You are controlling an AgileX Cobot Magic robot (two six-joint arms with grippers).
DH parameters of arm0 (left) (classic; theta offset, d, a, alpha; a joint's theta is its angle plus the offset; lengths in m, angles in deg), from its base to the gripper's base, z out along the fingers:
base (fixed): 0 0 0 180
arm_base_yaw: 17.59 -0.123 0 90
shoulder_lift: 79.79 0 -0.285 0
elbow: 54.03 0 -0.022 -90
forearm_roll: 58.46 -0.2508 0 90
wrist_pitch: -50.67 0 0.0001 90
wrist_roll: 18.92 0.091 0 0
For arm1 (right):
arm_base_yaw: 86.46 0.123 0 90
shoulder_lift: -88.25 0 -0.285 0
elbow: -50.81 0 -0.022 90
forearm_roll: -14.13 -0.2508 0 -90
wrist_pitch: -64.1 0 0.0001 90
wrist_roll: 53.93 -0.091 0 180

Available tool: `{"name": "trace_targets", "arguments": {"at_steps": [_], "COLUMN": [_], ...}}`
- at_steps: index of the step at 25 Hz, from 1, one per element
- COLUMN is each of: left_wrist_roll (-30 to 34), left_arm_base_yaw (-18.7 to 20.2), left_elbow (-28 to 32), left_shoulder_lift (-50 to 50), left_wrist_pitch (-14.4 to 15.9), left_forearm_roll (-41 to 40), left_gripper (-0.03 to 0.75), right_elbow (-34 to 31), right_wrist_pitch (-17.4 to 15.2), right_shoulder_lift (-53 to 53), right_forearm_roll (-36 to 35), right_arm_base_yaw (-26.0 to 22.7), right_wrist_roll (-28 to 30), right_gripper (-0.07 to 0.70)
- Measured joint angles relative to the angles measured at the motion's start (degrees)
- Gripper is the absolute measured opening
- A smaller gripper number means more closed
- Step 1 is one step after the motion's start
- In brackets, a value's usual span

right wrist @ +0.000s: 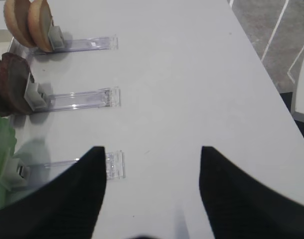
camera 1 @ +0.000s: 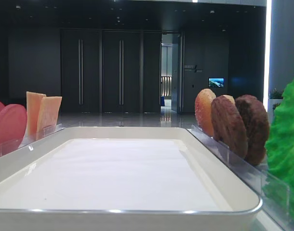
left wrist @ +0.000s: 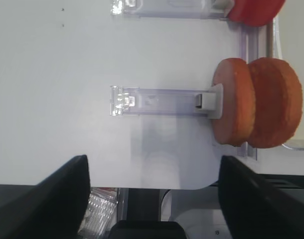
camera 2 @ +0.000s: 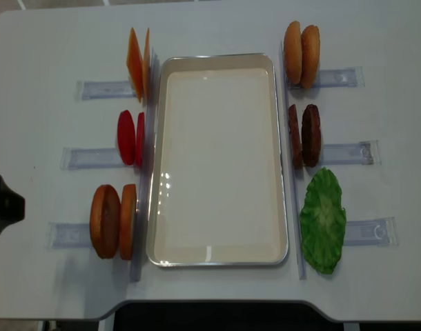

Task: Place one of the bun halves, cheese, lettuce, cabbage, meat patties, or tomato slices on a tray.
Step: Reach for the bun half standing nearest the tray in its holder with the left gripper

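Note:
The white tray [camera 2: 217,158] lies bare in the middle of the table. On its left stand cheese [camera 2: 136,63], tomato slices [camera 2: 130,138] and two bun halves [camera 2: 112,221]. On its right stand two more bun halves [camera 2: 301,54], meat patties [camera 2: 305,135] and the lettuce [camera 2: 323,219]. No separate cabbage is in view. My left gripper [left wrist: 153,159] is open and holds nothing, at the table's near edge, left of the near-left bun halves [left wrist: 256,109]. My right gripper [right wrist: 152,149] is open over bare table, right of the lettuce [right wrist: 0,149] and patties [right wrist: 12,84].
Each food pair stands on edge in a clear plastic holder [left wrist: 162,101] whose rail runs outward from the tray. The table's front edge [camera 2: 217,303] is close below the tray. The left arm's black body [camera 2: 0,205] shows at the left edge.

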Motion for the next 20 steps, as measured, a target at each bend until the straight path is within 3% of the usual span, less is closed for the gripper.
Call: {"name": "trace_targets", "arguments": {"at_steps": [14, 20], "left_wrist_roll": [-0.78, -0.78], "left_arm_base_yaw": [0.0, 0.0], "left_elbow": [-7.4, -7.92], "left_shoulder_lift": [11.16, 18.19], "left_wrist_pitch": [0.23, -0.64], "left_forearm_roll": [-0.68, -0.58], "left_gripper": [0.612, 0.612], "right_elbow": [0.0, 0.0], "right_wrist_pitch": [0.0, 0.0], "right_shoulder_lift": [0.0, 0.0], "right_forearm_roll": [0.0, 0.0], "right_arm_base_yaw": [0.0, 0.0], "right_wrist_roll": [0.0, 0.0], "right_gripper": [0.399, 0.399]}}
